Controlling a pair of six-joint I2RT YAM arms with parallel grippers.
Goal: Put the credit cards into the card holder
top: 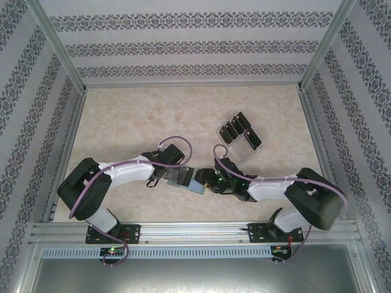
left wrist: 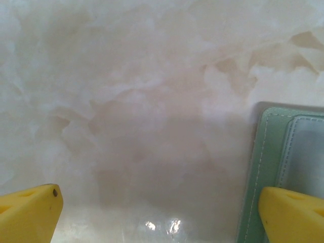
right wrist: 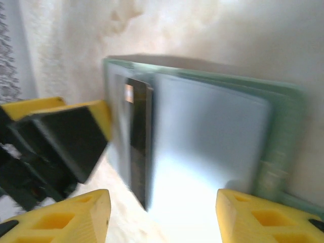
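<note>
Top external: card holder (top: 195, 182) is noted at lower centre; credit cards (top: 238, 129) are seen in a clear rack (top: 253, 145), right of centre.
Left wrist: left gripper (left wrist: 159, 202) is spread wide and empty, with the holder at the right edge.
Right wrist: right gripper (right wrist: 162, 202) is parted with nothing gripped; a black card (right wrist: 139, 142) is tucked in the opened holder.

Left tool (left wrist: 161, 215) spread wide; right tool (right wrist: 162, 217) fingers apart.

In the top view, the left end effector (top: 181, 177) and right end effector (top: 211, 181) hide only the ends of the sage-green folding card holder (top: 197, 183). In the left wrist view the frame edge cuts it off at 3 o'clock, and a yellow fingertip (left wrist: 291, 215) covers its 5 o'clock corner. The right wrist view is blurred, so the thin black credit card (right wrist: 139, 147) is only a smeared strip.
</note>
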